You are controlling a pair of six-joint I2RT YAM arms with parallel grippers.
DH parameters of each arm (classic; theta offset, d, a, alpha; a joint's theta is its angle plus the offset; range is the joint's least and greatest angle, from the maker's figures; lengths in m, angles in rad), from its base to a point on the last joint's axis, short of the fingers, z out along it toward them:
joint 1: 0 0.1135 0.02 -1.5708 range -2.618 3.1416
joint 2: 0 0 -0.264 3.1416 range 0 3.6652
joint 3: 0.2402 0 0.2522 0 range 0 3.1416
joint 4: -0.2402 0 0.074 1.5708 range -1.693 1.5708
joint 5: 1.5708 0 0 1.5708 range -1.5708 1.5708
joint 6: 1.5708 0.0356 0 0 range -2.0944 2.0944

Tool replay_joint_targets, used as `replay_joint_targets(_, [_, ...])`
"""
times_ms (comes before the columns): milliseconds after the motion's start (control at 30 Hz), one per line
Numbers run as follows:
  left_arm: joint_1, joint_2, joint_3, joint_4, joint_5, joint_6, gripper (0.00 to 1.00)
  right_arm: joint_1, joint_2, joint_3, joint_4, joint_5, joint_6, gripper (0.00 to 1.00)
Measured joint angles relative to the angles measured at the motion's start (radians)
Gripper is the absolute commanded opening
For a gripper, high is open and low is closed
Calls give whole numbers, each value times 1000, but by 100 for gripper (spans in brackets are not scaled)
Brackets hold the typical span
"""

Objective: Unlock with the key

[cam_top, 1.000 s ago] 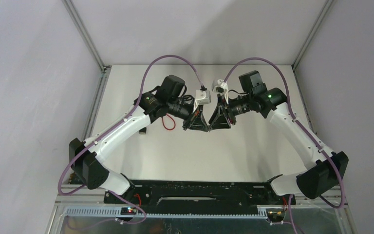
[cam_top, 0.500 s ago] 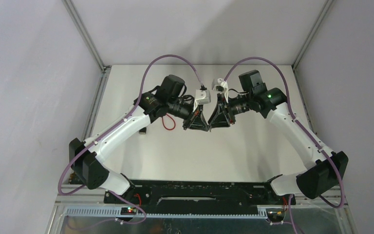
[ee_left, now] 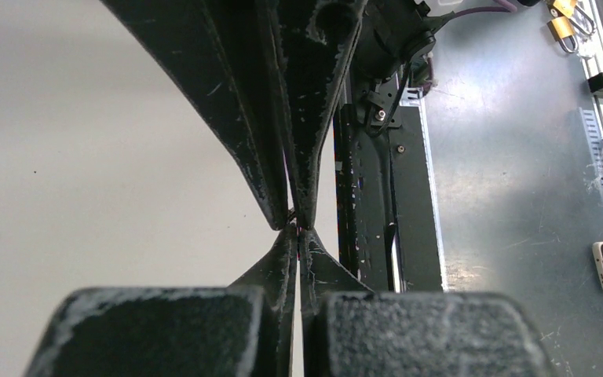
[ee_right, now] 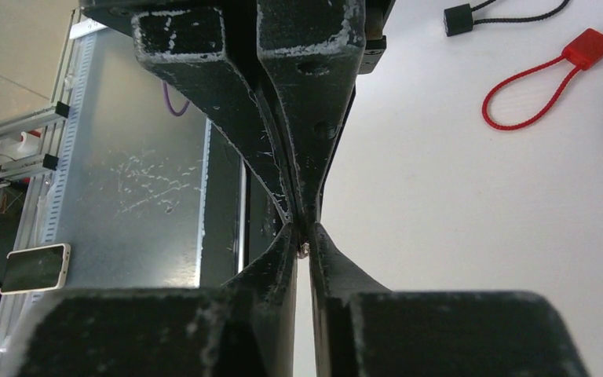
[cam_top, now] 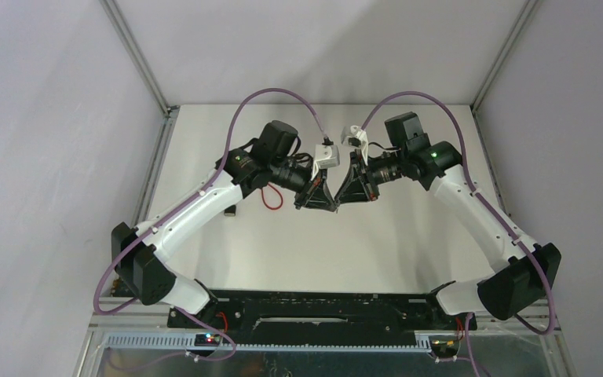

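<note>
Mid-table: left gripper is clenched, fingers pressed flat together, nothing readable between them. It meets the right gripper tip to tip above the table. Right jaws are nearly together with a thin slit. A small shiny bit at those tips is likely the key, but it's too small to be sure, and I can't tell if it's clamped. Lock not made out.

The step looks like a handover or key work at the tips. Keep both wrists in line, get a firm grip before either lets go, and avoid side load or it slips.

Around: red cord loop left of the grippers, black tag beside it, both clear of the tips. Phone on the near metal shelf. Nothing blocks the tips, though each gripper hides the other's pinch.
</note>
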Motion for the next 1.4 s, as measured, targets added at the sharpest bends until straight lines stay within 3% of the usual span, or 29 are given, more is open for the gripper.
replay_joint_targets(33, [0,0,0,-2,-2,0,0,0,1,0,0,0,-2,0])
replay_joint_targets(467, [5,0,0,24,-4,-27,3,-34,1,0,9,-33,23,0])
replay_joint_targets(667, [13,0,0,55,7,-63,21,-55,-5,0,16,-42,44,0])
replay_joint_targets(800, [17,0,0,77,14,-84,25,-66,-8,0,22,-41,51,0])
replay_joint_targets(1400, [18,0,0,100,17,-99,16,-93,-27,0,49,-54,90,0])
